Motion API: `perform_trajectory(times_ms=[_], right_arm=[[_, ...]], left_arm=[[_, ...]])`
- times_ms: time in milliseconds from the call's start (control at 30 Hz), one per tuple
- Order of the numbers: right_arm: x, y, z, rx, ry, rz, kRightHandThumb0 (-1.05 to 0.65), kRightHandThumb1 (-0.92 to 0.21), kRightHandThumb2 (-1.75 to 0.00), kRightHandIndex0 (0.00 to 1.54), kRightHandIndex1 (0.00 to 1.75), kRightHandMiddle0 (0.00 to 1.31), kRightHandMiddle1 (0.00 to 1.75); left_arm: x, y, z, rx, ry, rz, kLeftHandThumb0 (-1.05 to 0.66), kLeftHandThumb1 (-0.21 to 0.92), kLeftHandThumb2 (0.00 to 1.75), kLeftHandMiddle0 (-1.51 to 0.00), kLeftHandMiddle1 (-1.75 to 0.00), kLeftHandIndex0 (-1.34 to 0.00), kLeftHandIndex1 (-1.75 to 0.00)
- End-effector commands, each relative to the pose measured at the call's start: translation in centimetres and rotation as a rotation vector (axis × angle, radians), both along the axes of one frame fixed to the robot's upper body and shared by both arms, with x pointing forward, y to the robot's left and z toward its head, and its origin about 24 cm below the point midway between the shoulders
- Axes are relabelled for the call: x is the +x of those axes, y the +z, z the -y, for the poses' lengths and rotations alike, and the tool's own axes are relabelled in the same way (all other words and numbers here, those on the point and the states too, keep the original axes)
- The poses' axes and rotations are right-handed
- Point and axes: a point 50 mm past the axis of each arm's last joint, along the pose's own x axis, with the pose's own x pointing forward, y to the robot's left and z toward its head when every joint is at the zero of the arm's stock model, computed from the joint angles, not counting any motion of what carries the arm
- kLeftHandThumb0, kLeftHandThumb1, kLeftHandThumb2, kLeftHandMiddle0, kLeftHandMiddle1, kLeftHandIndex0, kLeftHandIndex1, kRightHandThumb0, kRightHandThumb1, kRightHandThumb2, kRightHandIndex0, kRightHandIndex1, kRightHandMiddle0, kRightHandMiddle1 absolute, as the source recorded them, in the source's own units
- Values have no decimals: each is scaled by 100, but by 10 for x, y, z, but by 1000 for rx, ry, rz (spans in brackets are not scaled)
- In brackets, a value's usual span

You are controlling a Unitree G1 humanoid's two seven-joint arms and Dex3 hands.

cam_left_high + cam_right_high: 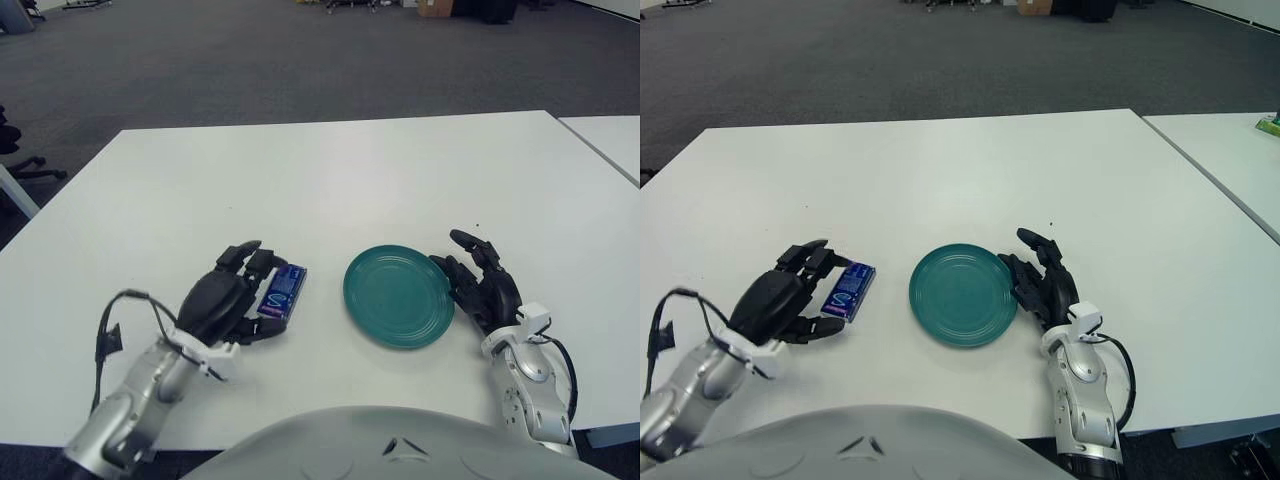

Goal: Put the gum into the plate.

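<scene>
Two hands on the white table [330, 170], with the plate as reference. Left hand [225, 300] sits well left of the plate, palm down, fingers loosely curled and reaching toward the gum. Gum [282, 290], a blue pack, lies flat on the table just left of the plate, apart from its rim. Left fingertips [262, 262] touch or nearly touch the pack's left edge; thumb [262, 328] sits just below the pack's near end. Pack isn't lifted and can't tell if the fingers actually clamp it; it reads as contact at most, not a grasp. Plate [398, 295], teal and round, is flat on the table with nothing in it. Right hand [485, 282] shows just right of the plate, fingers spread and relaxed, holding nothing, fingertips close to the rim. Can't tell whether it touches the plate.
</scene>
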Motion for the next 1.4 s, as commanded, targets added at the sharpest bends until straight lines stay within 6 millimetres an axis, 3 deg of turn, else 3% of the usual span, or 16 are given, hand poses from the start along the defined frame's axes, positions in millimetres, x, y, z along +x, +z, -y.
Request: perform_trajectory(times_ms=[0, 333, 633, 1367], right_arm=[[-20, -32, -5, 46, -6, -186, -54, -92, -65, 53, 56, 0, 85], [-20, -34, -8, 48, 0, -175, -52, -92, -62, 55, 59, 1, 86], [-22, -34, -10, 42, -9, -172, -52, -92, -62, 54, 60, 1, 87], [-26, -35, -13, 42, -20, -174, -51, -92, -65, 47, 58, 0, 86]], left_arm=[[12, 10, -4, 45, -66, -6, -105, 92, 47, -2, -1, 0, -32], [54, 16, -16, 175, -177, -45, -105, 92, 46, 0, 0, 0, -3], [73, 14, -18, 255, -255, 0, -105, 92, 40, 0, 0, 0, 0], [87, 16, -12, 427, -420, -48, -105, 92, 27, 0, 0, 0, 0]])
